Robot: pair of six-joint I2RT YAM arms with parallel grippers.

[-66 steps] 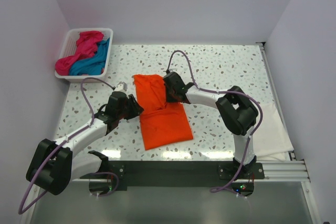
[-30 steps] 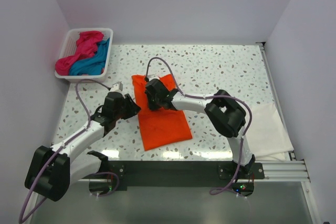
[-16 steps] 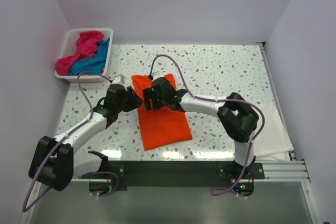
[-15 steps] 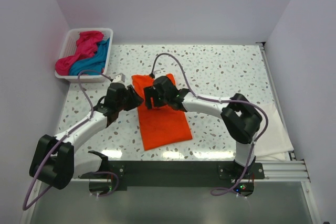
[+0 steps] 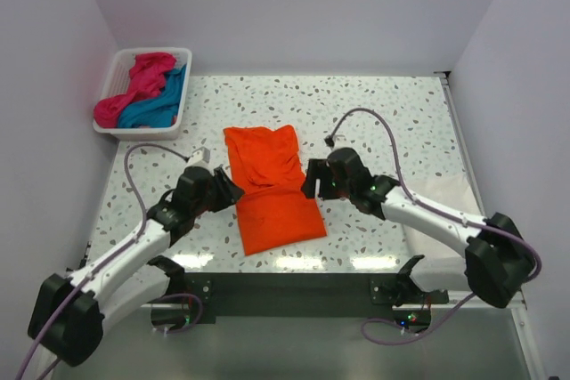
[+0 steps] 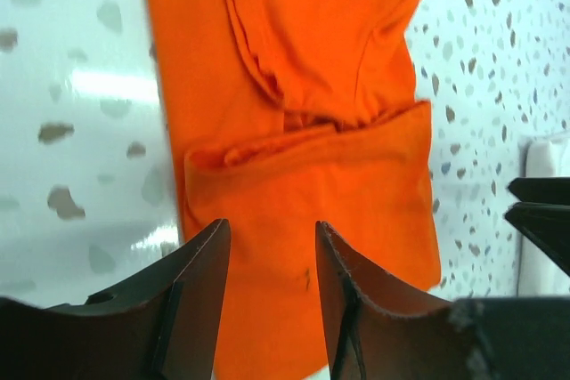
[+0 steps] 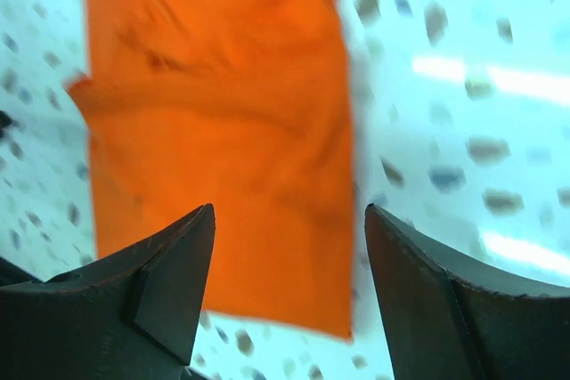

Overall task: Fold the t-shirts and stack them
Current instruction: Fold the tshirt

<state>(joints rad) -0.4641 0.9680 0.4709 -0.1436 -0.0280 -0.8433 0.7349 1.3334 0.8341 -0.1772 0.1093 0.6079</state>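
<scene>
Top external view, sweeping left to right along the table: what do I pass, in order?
White basket → left gripper → orange t-shirt → right gripper → white cloth at the far right.

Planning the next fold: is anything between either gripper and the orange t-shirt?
Nothing visible. The left gripper and right gripper sit at opposite side edges of the orange t-shirt, jaws open, with only bare table around. The other t-shirts lie in the basket, far left.
</scene>
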